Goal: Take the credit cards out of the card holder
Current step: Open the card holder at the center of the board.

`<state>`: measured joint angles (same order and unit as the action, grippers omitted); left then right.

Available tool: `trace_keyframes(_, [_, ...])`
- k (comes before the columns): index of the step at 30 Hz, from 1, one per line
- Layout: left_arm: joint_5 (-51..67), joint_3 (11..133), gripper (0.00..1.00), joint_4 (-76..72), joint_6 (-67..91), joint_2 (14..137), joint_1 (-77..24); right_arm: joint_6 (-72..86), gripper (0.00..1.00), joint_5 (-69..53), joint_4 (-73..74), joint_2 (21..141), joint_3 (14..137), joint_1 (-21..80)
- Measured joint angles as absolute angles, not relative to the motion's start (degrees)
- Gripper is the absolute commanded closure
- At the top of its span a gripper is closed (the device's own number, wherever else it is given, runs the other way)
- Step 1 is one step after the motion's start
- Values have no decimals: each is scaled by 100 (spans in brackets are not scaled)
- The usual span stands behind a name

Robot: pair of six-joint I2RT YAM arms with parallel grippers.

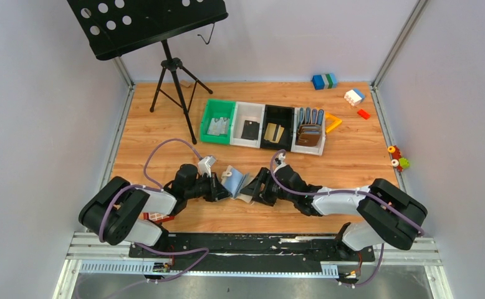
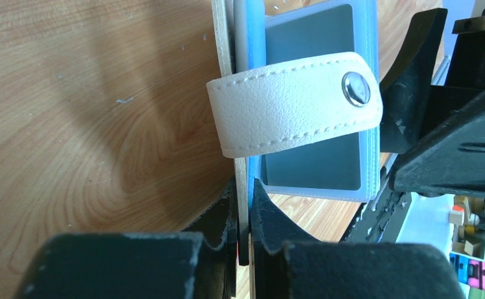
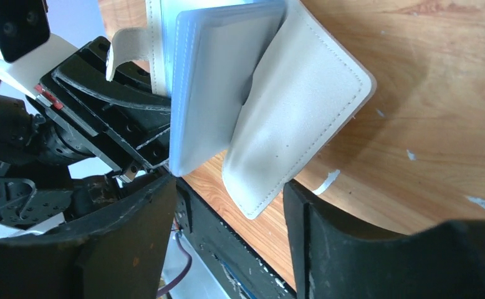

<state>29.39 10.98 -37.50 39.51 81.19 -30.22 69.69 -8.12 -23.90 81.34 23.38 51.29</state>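
The pale grey-beige card holder (image 1: 234,180) hangs open between my two grippers near the front of the table. My left gripper (image 2: 244,218) is shut on the thin edge of one cover. The strap tab (image 2: 293,103) with its snap crosses the blue-grey inner pockets (image 2: 315,165). My right gripper (image 3: 230,212) stands open around the corner of the other cover flap (image 3: 296,124), and its right finger (image 3: 327,243) is close to that flap's edge. Credit cards lie in the back bins: silvery (image 1: 218,126), black (image 1: 250,129) and gold (image 1: 273,132). Whether a card sits in the pockets I cannot tell.
A row of bins (image 1: 234,107) runs across the back; the rightmost one holds brown wallets (image 1: 309,134). A music stand (image 1: 172,68) rises at the back left. Toy blocks (image 1: 324,81) and small toys (image 1: 399,157) lie at the back right, and walls enclose the table.
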Motion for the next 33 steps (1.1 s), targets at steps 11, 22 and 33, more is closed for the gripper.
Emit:
trace_keyframes(11, [2803,1098,98,-3404,3846,7852,-3022,6864,0,-854,-2206,8366,2552,5129])
trace_keyframes(22, [2779,1098,98,-3365,3824,7817,-3022,6862,22,-843,-2038,8541,2766,5135])
trace_keyframes(33, [2735,1087,80,-3354,3822,7780,-3020,6600,63,-489,-1470,8482,2877,5164])
